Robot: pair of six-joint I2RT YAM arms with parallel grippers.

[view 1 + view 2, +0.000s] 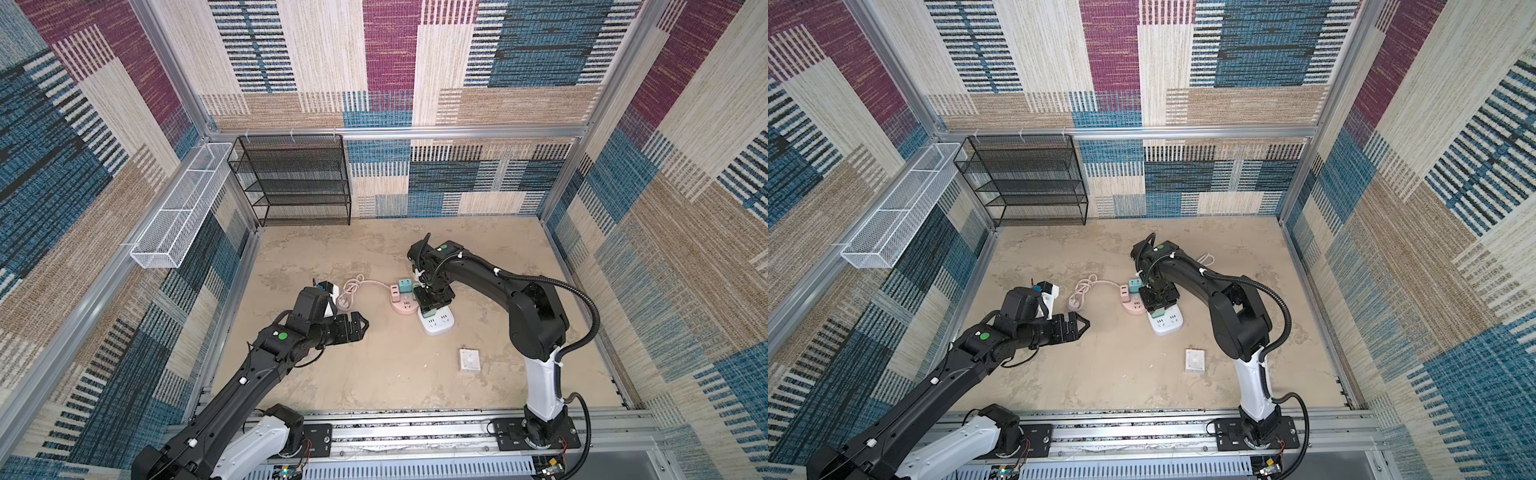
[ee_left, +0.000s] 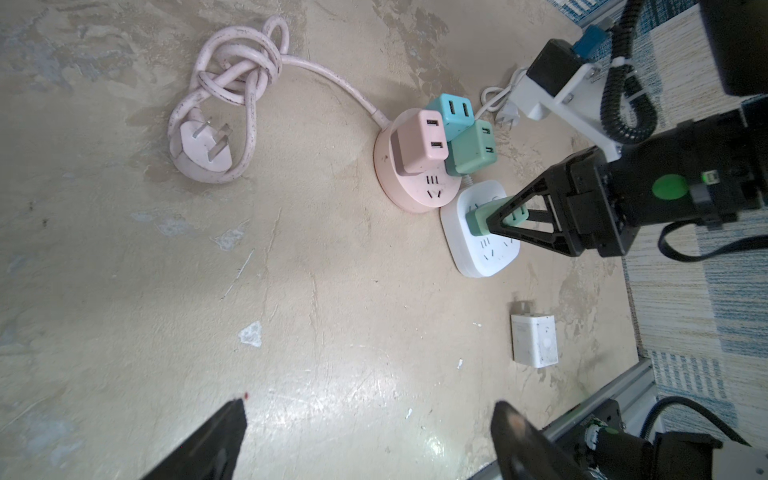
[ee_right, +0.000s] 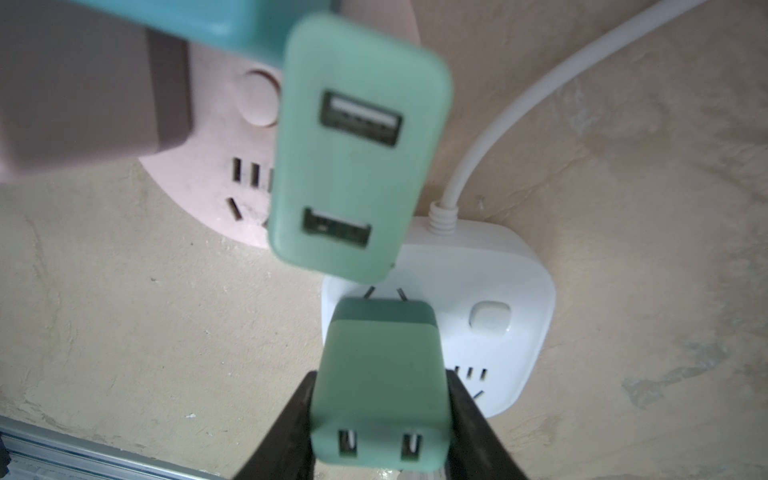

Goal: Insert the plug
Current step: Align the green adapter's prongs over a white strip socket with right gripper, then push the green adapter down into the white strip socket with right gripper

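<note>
Prongs of the green plug [image 3: 380, 374] mostly hidden; pink adapter [image 3: 83, 91] blurred, edge-cropped.

Lab robot cell; aluminium frame [image 1: 457, 132], patterned carpet walls [image 1: 324, 54]; mounting rail [image 1: 415, 434] at the front

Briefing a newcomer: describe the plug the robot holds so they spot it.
Find the white square power strip beside the round pink power strip. Over it hangs a mint-green USB charger. Unlike the pink strip's green charger, black fingers clamp it.

black mesh rack [image 1: 291, 178] by back wall; white wire basket [image 1: 180, 203] near it.
</note>
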